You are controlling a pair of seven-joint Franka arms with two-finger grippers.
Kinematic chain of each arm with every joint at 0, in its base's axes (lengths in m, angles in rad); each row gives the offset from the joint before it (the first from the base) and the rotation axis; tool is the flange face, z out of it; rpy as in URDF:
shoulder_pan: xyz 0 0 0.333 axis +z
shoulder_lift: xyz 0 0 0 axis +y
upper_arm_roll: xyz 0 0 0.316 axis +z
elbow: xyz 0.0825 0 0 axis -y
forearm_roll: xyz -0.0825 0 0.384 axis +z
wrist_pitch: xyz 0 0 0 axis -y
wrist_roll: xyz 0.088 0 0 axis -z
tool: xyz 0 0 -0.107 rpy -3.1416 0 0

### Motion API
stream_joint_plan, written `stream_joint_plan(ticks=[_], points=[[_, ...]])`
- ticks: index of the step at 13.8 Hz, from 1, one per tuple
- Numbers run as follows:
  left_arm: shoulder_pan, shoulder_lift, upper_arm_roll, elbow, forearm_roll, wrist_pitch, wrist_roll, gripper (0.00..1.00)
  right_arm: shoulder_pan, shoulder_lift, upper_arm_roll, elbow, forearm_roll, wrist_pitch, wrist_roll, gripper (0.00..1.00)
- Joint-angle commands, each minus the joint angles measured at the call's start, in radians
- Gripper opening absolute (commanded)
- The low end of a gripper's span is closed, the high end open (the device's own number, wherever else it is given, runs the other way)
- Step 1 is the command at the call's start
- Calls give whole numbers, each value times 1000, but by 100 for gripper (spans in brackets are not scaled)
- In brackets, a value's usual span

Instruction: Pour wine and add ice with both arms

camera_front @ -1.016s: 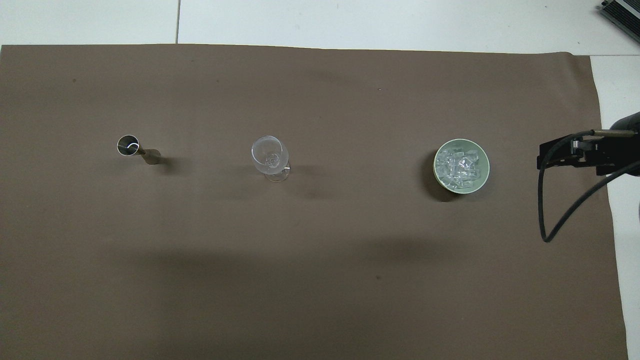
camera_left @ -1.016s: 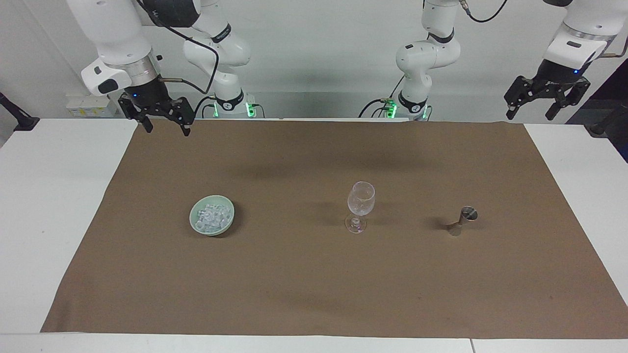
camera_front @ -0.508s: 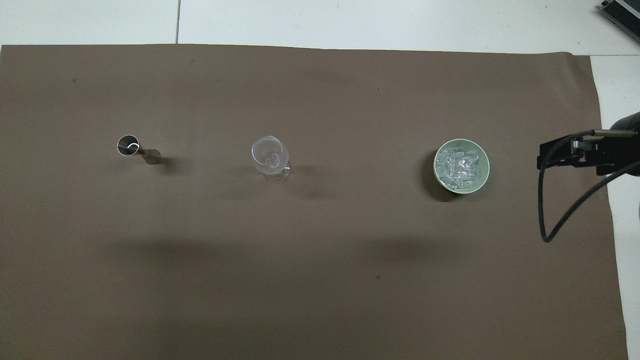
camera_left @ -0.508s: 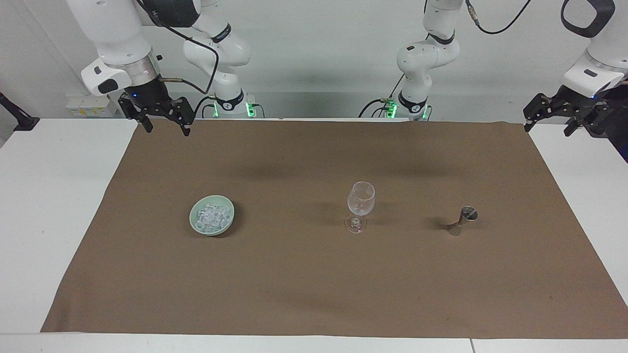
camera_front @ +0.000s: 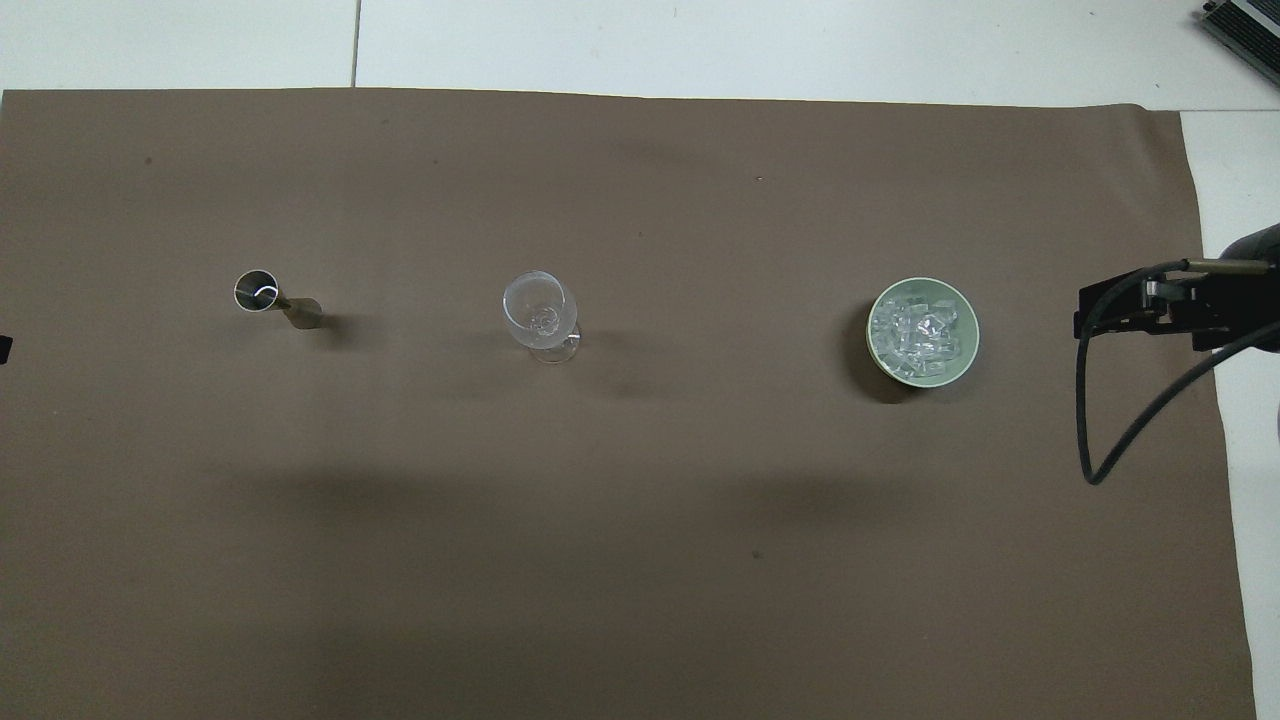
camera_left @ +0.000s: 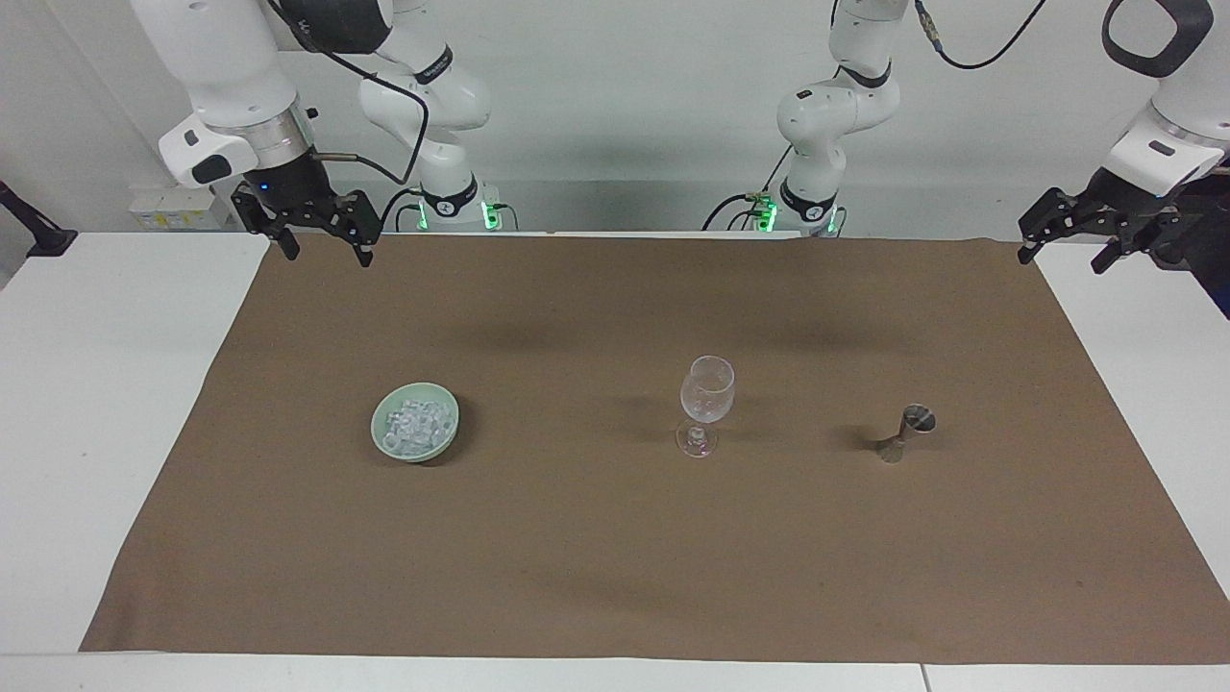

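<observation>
A pale green bowl (camera_left: 382,420) (camera_front: 970,350) holds the ice (camera_left: 417,424) (camera_front: 920,330), several small whitish cubes, toward the right arm's end of the cloth. A clear stemmed glass (camera_left: 706,404) (camera_front: 541,314) stands upright mid-table. A small metal jigger (camera_left: 911,431) (camera_front: 275,299) stands toward the left arm's end. My right gripper (camera_left: 325,256) (camera_front: 1110,312) hangs open and empty over the cloth's corner by its base. My left gripper (camera_left: 1060,261) hangs open and empty over the cloth's edge at its own end. Only a dark tip of it (camera_front: 3,348) shows in the overhead view.
A brown cloth (camera_left: 615,557) covers most of the white table (camera_left: 96,404). A black cable loop (camera_front: 1120,440) hangs from the right arm. A black mount (camera_left: 29,226) sits at the table's edge at the right arm's end, and a dark device (camera_front: 1245,25) shows at a corner.
My left gripper has come down and swung outward over the cloth's edge at its end; its tip now shows in the overhead view. The right arm and the objects have not moved.
</observation>
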Motion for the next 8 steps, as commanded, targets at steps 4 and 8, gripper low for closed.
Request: stream_joint_plan(ticks=[4, 8], points=[[38, 12, 0, 13, -129, -24, 332, 100, -13, 7, 4, 8, 16, 6, -29, 100], [125, 82, 0, 15, -283, -32, 589, 100, -13, 5, 6, 8, 16, 6, -29, 100]])
